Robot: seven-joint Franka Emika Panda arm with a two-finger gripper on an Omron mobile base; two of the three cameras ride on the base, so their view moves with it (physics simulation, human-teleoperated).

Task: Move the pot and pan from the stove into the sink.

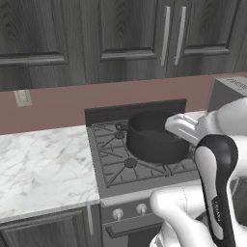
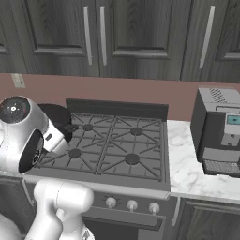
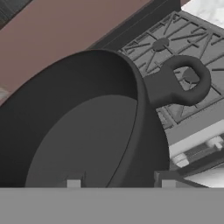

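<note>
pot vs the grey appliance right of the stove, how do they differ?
Shape: the pot is round and open-topped; the appliance is a closed box. Place: the pot is over the stove's left side; the appliance stands on the marble counter. Detail: the pot has a loop handle; the appliance has a front panel. Both are grey.

I see my glossy white rounded arm (image 1: pixel 190 212) with black joint bands, small grey lettering and a dark round end cap.

Dark grey pot (image 1: pixel 157 140), white-veined marble counter (image 1: pixel 41 169)
</note>
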